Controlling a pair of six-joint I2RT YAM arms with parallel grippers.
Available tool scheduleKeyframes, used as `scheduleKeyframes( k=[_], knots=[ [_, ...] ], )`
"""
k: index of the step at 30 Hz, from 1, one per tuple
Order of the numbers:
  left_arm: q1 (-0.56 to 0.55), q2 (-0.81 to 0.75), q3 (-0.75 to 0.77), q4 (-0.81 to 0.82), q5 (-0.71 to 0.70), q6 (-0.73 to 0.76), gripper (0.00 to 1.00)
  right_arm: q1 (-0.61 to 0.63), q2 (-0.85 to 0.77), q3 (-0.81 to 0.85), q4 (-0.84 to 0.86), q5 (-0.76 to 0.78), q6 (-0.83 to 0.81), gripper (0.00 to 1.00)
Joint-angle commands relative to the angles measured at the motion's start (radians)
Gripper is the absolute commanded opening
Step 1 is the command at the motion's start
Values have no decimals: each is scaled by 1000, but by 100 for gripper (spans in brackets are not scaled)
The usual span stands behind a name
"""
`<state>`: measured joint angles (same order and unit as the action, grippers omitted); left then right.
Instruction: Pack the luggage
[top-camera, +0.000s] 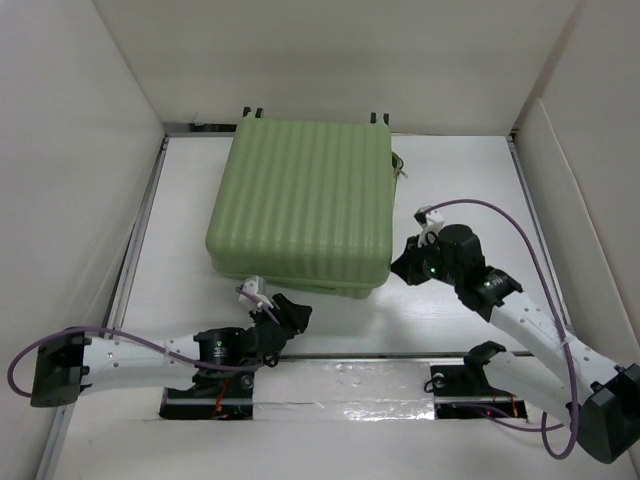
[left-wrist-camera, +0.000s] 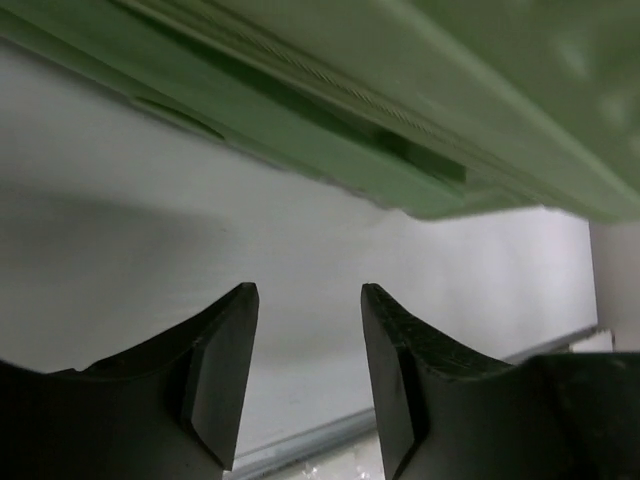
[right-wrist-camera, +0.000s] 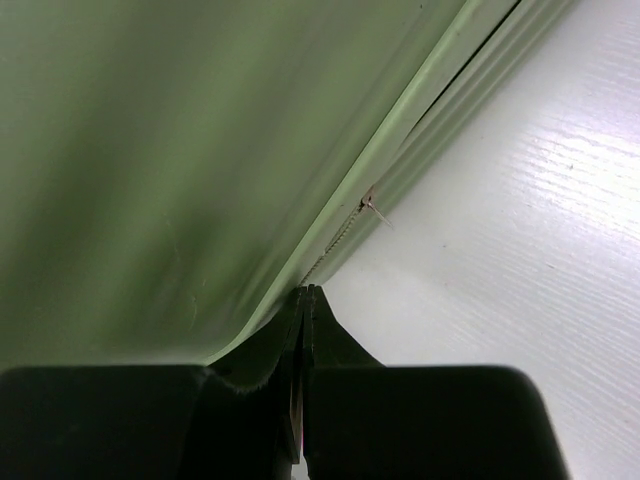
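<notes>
surface (top-camera: 180, 250): white, boxed in by white panels (top-camera: 60, 120) on three sides. the luggage (top-camera: 300, 200) lies flat on it, far-centre, the two shells shut on each other, ribbed green shell up, black wheels (top-camera: 252, 112) at the far edge. you can follow the seam between the shells along its near and right sides. your left gripper (top-camera: 290, 312) sits just off the near edge, left of the middle. the left wrist view shows its jaws apart with nothing between them, only bare surface and the shell's edge beyond. your right gripper (top-camera: 403, 262) is at the near right corner, jaws pressed together, tips right at the zip line (right-wrist-camera: 340, 235). touching the shell or just shy: cannot tell. a small pale zip tag (right-wrist-camera: 372, 205) lies clear of the tips.
</notes>
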<state>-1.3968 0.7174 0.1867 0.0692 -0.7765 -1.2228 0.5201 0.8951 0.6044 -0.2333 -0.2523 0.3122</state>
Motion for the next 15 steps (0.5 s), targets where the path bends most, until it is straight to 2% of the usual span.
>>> scheduleKeyframes(
  k=[1,4,10,13,15],
  knots=[
    [56,-65,-10,-13,-75,-32,44,27,-16,121,91,-103,34,2],
    [108,-79,-9,17,-61,11,49,27,45,156,129,-140,33,2],
    [108,-73,-50,98,-38,13,51,37,178,199,201,-162,16,2],
    [108,-84,-67,115,-53,-23,51,28,171,189,186,-101,-22,3],
    [108,-93,-76,116,-70,-46,52,18,105,155,198,-50,-51,7]
  ],
)
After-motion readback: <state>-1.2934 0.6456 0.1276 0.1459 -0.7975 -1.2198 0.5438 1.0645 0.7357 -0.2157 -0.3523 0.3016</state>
